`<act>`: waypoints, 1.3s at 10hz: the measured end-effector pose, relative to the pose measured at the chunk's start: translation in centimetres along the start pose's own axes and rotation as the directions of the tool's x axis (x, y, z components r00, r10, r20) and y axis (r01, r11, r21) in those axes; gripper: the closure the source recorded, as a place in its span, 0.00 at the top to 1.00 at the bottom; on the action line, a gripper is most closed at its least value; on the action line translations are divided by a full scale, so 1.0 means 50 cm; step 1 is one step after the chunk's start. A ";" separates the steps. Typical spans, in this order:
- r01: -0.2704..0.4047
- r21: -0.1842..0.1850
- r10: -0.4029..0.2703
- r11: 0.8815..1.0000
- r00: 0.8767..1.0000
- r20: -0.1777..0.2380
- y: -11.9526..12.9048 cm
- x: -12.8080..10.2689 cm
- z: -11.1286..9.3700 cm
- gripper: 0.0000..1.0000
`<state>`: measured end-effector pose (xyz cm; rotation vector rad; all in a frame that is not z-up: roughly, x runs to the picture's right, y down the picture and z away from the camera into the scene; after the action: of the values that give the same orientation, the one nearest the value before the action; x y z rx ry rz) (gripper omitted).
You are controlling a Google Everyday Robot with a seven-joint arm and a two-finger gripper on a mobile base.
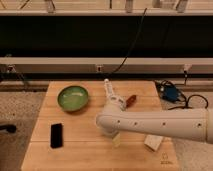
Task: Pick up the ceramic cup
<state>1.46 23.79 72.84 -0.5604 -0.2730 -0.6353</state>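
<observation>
The ceramic cup (153,142) is a small white object at the table's front right, its top partly hidden under my white arm (160,125). The arm reaches in from the right across the table's middle and bends down at its left end. My gripper (116,139) hangs there well above the wood, about a hand's width left of the cup, open with nothing in it.
On the wooden table (80,150), a green bowl (73,97) sits at the back left and a black phone (56,135) lies at the front left. A white tube-shaped bottle (108,91) and a reddish-brown object (130,100) lie behind the arm. Cables and a blue device (170,93) lie off the right edge.
</observation>
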 end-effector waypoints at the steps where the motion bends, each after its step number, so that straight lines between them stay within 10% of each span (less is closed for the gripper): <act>1: 0.000 0.001 0.000 1.000 1.000 0.001 0.001 0.000 0.001 0.80; 13: -0.006 0.008 0.006 1.000 1.000 0.014 0.010 0.005 0.008 0.80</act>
<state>1.93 24.24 73.08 -0.5580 -0.2864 -0.6244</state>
